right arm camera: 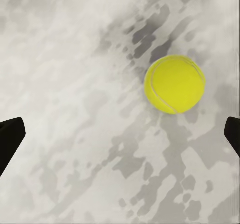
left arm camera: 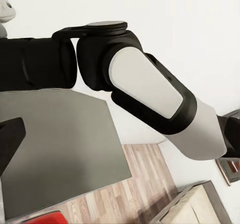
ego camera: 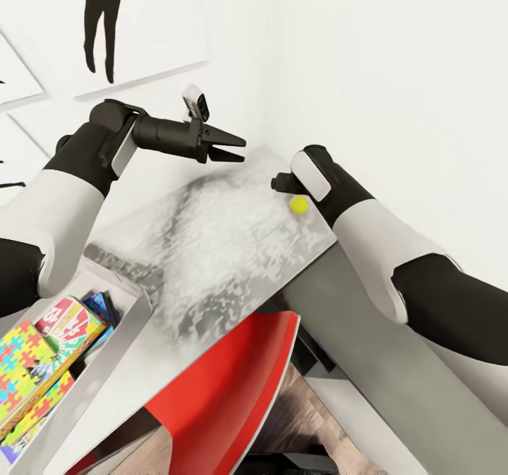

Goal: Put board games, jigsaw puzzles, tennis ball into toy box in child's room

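Observation:
The yellow tennis ball (ego camera: 299, 205) lies on the mottled white table (ego camera: 212, 249) near its far corner by the wall. My right gripper (right arm camera: 120, 136) hovers over it, open wide, and the tennis ball (right arm camera: 175, 84) sits off toward one fingertip, untouched. My left gripper (ego camera: 227, 145) is open and empty, held above the table's far edge. The grey toy box (ego camera: 130, 316) stands at the lower left. In it lie two jigsaw puzzles (ego camera: 25, 365) and colourful board games (ego camera: 70, 325), one of them blue (ego camera: 104, 304).
A red chair (ego camera: 226, 383) is tucked under the table's near edge. White walls with black-figure pictures (ego camera: 106, 23) close off the far side. Wood floor (left arm camera: 115, 194) shows beyond the table's end. My right forearm (left arm camera: 150, 99) crosses the left wrist view.

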Robot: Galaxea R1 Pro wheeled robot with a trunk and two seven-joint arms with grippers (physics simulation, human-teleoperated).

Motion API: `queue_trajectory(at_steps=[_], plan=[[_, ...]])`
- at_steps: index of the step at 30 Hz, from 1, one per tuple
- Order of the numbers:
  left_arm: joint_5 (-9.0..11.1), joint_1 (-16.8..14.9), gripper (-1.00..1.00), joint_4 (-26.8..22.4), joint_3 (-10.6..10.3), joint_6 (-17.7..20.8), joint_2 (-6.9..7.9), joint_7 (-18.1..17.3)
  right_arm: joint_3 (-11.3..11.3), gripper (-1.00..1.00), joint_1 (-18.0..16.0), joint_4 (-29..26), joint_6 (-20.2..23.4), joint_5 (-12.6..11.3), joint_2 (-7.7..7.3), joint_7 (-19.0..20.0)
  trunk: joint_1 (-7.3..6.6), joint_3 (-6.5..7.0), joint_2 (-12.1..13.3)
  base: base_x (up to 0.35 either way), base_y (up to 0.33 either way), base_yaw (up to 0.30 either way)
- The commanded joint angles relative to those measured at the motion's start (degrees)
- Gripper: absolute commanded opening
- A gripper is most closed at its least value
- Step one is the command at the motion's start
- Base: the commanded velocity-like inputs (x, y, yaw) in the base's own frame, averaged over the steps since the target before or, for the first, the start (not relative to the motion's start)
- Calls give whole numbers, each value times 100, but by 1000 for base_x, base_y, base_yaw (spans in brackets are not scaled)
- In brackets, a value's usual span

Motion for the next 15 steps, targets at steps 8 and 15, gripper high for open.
queue_trajectory(at_steps=[8,15], plan=[[25,-7,100,-2,-48,61,36,-21,6,100,-123,-1,98,-49,-7,-293,3,-84,-10,0,0,0],[28,-7,100,-1,-38,61,37,-21,4,100,-130,-1,123,-51,-3,-334,3,-150,-10,0,0,0]])
